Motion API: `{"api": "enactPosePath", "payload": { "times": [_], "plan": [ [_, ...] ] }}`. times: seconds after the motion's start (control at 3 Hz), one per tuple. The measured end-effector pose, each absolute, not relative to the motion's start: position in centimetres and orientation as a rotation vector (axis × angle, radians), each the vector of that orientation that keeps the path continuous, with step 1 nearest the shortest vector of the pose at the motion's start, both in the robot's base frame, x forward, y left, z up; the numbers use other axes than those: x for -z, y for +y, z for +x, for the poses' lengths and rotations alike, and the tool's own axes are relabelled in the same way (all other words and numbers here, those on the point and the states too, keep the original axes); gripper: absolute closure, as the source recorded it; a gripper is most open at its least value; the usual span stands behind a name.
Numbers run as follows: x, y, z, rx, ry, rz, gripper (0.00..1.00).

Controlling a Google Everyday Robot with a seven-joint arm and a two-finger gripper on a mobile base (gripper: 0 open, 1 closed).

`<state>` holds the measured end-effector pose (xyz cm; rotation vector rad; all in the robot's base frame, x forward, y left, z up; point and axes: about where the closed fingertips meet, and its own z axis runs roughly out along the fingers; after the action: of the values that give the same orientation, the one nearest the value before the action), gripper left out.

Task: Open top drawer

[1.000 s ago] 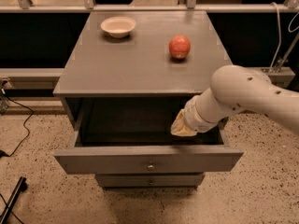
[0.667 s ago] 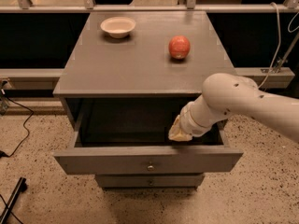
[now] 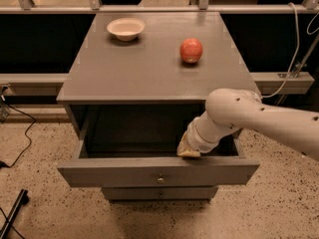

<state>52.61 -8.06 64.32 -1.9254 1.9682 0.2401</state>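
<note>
Speckled floor [image 3: 40, 148]; top drawer [image 3: 109, 172] stands open, pincer [image 3: 188, 151] at its front rim, grip unclear.

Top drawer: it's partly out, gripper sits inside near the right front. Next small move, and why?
Probably pull the top drawer further out by its front rim. The drawer stands only partly out of the cabinet, interior exposed, so opening looks unfinished; the gripper sits low just behind its front panel, where it can pull toward the camera.

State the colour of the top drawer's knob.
Brass-coloured knob, camera view; gripper inside top drawer.
</note>
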Motion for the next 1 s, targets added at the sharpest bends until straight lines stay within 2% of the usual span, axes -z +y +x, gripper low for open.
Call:
{"api": "enactPosePath", "payload": {
  "times": [0.67, 1.0],
  "plan": [
    [-64.4, -8.0, 52.2, -0.247, 1.967, -1.938, 1.0],
    [-64.9, -8.2, 49.0, -0.299, 1.947, -1.977, 1.0]
  ]
}}
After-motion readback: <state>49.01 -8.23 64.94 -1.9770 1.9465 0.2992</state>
